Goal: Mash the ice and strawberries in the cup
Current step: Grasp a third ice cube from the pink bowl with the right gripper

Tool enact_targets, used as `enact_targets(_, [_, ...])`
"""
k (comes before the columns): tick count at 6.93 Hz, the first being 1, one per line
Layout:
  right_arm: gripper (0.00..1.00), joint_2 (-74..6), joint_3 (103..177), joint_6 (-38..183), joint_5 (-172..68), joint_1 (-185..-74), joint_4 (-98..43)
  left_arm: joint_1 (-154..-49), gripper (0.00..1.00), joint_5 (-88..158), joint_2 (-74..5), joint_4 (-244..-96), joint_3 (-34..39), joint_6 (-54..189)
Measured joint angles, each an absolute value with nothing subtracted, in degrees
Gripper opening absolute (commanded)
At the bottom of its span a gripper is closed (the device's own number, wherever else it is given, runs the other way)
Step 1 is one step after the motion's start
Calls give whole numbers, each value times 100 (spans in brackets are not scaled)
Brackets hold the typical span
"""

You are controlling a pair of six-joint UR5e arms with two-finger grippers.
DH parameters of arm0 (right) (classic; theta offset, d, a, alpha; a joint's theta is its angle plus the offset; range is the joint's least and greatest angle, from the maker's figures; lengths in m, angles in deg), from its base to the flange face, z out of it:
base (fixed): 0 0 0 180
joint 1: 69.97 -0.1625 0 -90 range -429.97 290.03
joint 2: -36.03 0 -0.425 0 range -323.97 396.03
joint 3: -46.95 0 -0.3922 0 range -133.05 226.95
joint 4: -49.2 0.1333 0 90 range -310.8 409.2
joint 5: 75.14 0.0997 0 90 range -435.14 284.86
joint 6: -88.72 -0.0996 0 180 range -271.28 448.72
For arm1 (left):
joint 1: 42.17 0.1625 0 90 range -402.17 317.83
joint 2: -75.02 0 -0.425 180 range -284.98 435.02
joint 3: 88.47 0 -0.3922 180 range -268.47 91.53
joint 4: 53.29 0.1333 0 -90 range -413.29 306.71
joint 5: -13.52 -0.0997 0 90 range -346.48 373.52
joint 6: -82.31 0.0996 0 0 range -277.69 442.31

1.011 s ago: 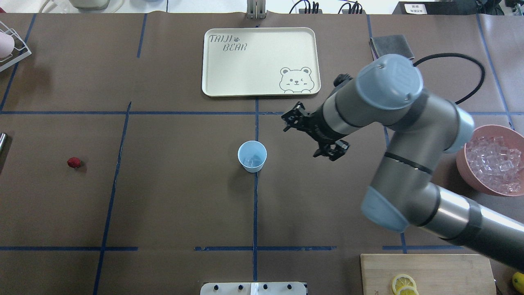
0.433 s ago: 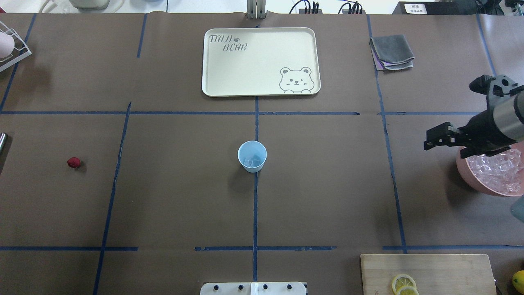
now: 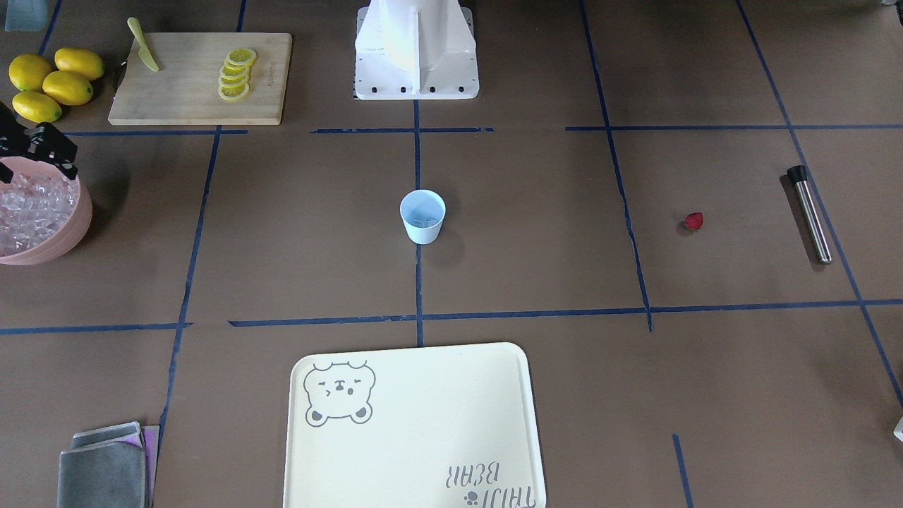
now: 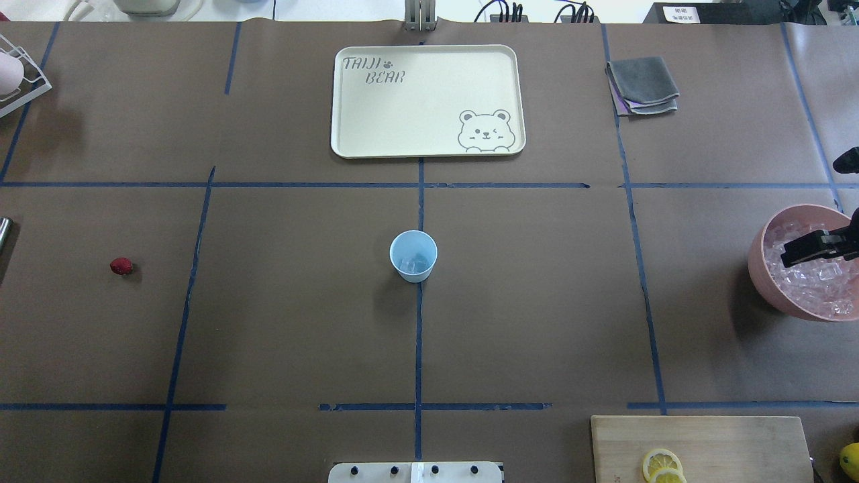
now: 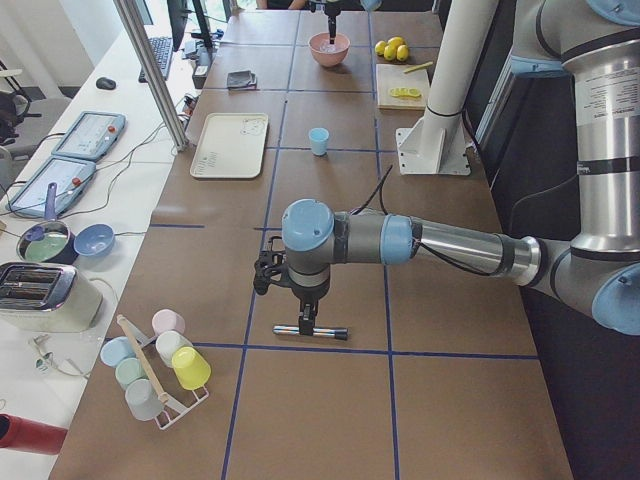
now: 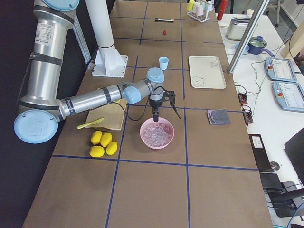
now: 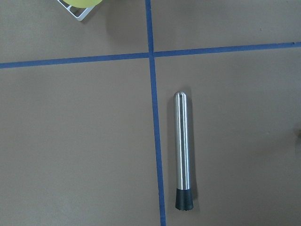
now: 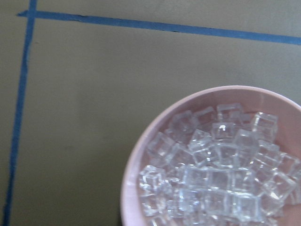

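Brown paper-covered table, gridded with blue tape.

Near edge, robot's side: wooden cutting board with lemon slices.

Mid table:
- cup upright at centre on a tape line, a few pieces of ice inside.
- strawberry alone on the paper, well to the cup's left.
- steel muddler lying flat beyond the berry. The left gripper hangs over it; its jaws show clearly in no view, so can't tell how they stand.
- pink bowl far right, heaped with more ice. The right gripper hangs above it, fingers spread, nothing held.

Far edge: bear-print tray, folded grey cloth.

Judgement: the loading step is in hand, mashing not begun. The next move calls for lowering around one cube, pinching it and carrying it to the cup. The berry is not yet in the cup.
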State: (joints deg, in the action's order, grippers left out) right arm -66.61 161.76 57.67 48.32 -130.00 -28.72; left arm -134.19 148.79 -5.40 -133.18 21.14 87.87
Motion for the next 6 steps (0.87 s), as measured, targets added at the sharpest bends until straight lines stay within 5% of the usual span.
enact_targets(6, [96,-6564,15414,6516,4639,-13086,-2867,-13418,100,14879,-541,-13320,2083,8794])
